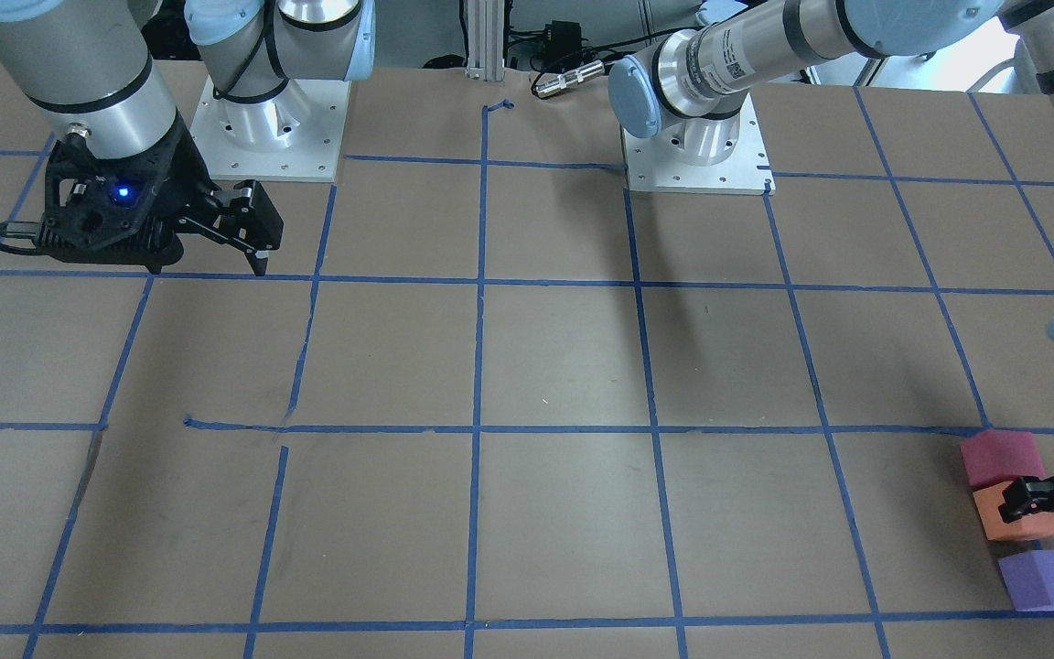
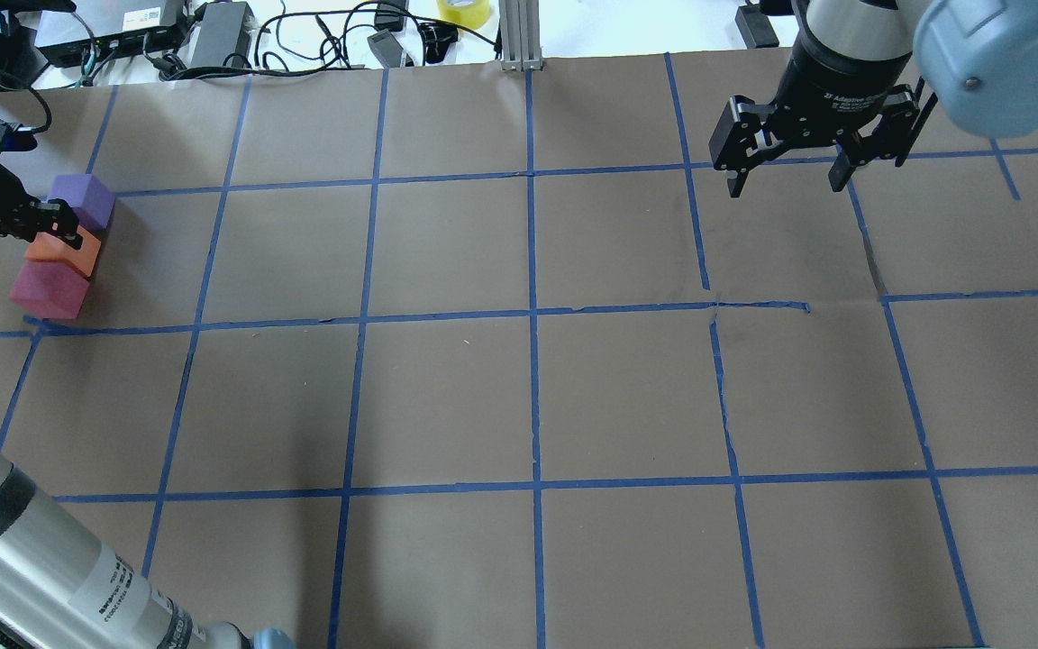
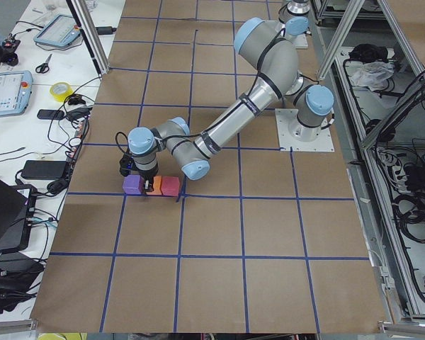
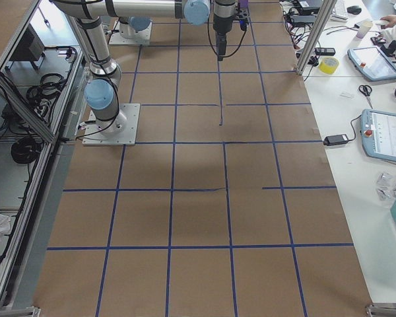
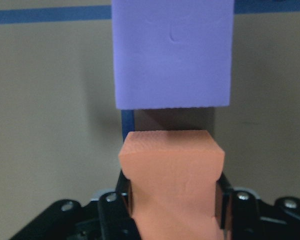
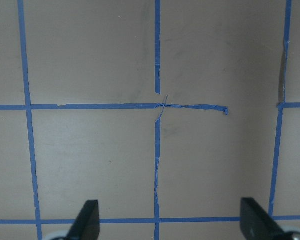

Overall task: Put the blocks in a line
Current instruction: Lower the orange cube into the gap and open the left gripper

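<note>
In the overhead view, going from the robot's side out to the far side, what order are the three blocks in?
Pinkish-red block → orange block → purple block.

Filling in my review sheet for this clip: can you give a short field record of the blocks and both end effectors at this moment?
left end effector: shut on orange block
right end effector: open, holding nothing, above the table
row order: pinkish-red block, orange block, purple block
spacing: orange appears to touch pinkish-red; small gap to purple
task status: line nearly formed, orange not yet released
</note>
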`<act>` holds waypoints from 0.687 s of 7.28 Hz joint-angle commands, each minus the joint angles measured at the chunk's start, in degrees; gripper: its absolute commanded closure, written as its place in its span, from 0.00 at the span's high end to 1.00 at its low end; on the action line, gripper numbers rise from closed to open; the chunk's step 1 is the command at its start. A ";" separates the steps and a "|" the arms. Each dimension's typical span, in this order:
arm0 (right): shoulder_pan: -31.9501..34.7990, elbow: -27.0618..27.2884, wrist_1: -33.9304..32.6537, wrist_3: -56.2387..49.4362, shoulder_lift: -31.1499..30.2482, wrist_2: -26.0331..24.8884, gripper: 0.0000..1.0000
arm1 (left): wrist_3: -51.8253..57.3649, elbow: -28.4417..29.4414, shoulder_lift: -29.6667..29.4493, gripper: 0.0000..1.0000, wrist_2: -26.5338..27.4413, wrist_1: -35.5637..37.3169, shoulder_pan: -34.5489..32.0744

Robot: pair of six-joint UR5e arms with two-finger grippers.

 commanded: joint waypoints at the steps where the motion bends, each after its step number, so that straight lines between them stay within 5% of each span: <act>1: -0.01 0.06 -0.01 0.00 -0.02 0.00 1.00 | -0.31 -0.34 -0.20 0.00 0.01 0.13 0.08; 2: 0.34 1.19 -0.01 0.09 -0.11 0.35 1.00 | 0.04 -0.34 -0.12 0.98 0.27 0.22 0.09; 5: 0.08 1.91 -0.18 -0.09 -0.55 0.09 1.00 | 0.30 0.09 -0.38 1.00 1.93 0.22 0.09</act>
